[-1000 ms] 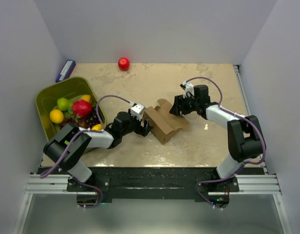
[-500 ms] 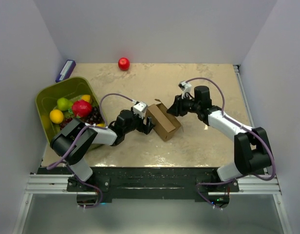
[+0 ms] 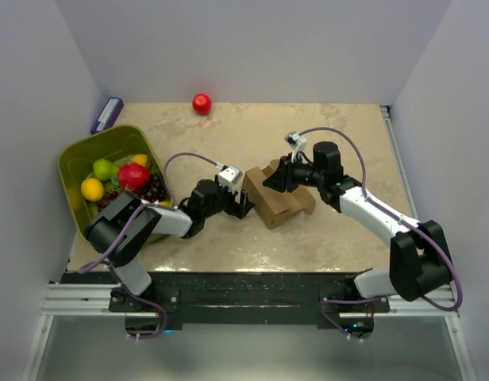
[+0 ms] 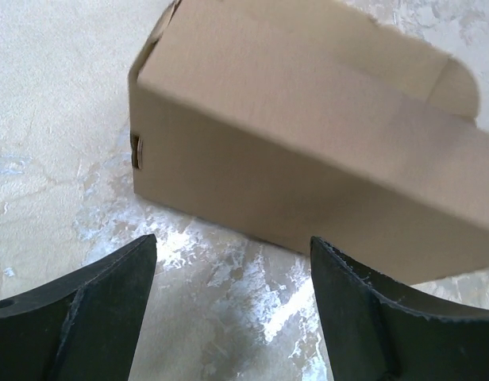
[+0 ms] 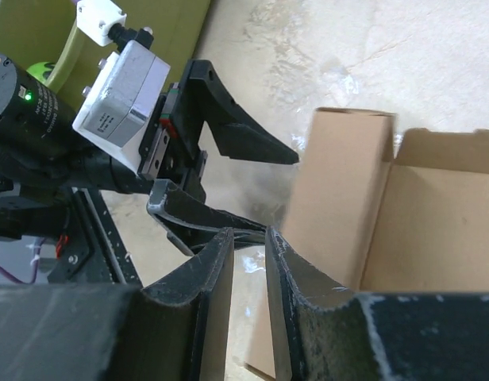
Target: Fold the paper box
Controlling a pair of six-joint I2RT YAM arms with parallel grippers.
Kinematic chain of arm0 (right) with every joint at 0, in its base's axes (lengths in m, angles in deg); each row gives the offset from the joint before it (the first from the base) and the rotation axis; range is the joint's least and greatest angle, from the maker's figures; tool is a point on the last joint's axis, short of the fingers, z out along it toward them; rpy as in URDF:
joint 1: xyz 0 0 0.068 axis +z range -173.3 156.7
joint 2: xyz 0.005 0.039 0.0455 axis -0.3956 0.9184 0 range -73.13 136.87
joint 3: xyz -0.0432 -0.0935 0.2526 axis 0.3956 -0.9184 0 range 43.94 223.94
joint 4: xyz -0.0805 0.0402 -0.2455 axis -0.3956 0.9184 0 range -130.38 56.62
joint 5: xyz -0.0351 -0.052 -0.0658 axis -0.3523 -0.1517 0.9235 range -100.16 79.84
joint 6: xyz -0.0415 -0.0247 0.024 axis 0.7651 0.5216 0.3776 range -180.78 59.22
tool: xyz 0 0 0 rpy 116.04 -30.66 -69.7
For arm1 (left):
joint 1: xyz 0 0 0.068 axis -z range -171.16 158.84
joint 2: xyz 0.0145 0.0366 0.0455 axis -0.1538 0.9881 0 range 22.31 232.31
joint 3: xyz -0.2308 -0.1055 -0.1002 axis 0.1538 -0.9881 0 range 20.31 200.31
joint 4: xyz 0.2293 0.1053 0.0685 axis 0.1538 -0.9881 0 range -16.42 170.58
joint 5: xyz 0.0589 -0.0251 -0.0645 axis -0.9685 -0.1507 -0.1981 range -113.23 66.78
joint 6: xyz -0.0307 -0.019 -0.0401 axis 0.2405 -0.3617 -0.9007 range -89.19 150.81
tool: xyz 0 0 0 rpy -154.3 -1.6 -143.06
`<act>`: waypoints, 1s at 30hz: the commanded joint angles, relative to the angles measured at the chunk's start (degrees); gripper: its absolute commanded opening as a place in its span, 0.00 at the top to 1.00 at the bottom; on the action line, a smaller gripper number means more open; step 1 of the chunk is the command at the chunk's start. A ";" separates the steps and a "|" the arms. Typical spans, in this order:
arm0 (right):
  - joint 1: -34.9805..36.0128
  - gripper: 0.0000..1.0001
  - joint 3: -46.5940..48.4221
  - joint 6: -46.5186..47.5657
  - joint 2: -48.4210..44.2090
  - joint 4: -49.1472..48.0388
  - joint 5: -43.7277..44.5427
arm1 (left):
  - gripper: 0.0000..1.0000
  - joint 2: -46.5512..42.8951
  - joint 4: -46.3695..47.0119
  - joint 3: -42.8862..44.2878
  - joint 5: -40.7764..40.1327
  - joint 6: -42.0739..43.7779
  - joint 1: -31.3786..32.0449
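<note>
We see the beige marbled table (image 3: 340, 131) carrying everything. At its left side sits the olive-green bin (image 3: 70, 163), holding red, yellow and green fruit and a dark bunch of grapes. The left arm (image 3: 161, 224) reaches in low from beside the bin, and the right arm (image 3: 363, 200) stretches in from the opposite side, so the two meet near the middle of the table.

Between them stands the paper box (image 3: 278, 202), a plain brown carton resting on the table and only partly folded. In the left wrist view its long side (image 4: 308, 135) faces the camera, with a rounded tab showing at the upper right. In the right wrist view (image 5: 340, 182) one panel stands upright and the inside lies open beside it.

The left gripper (image 3: 243, 208) points at the box's near-left side. Its fingers (image 4: 109, 294) are spread wide apart, and the box sits just ahead of their tips, apart from them. The right gripper (image 3: 272, 178) sits at the box's far-left corner by a raised flap. Its fingers (image 5: 217, 278) are drawn almost together, leaving a narrow slit (we make out nothing held in it).

A red apple (image 3: 202, 104) lies at the far edge, well apart from the box, and a small purple-and-white object (image 3: 107, 115) lies at the far-left corner, just behind the bin.
</note>
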 commanded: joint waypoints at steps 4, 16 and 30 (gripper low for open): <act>0.40 0.47 3.48 -3.00 -2.22 7.27 12.90 | 0.15 -3.24 3.83 -1.84 -1.53 -0.88 0.34; -3.12 0.16 -7.03 -23.11 -15.23 15.91 32.87 | 0.06 -12.14 -16.30 13.17 -5.68 -0.79 -1.68; -3.83 0.19 -28.13 -49.13 -30.96 7.04 40.26 | 0.02 9.66 -16.13 37.00 -4.01 6.86 -3.70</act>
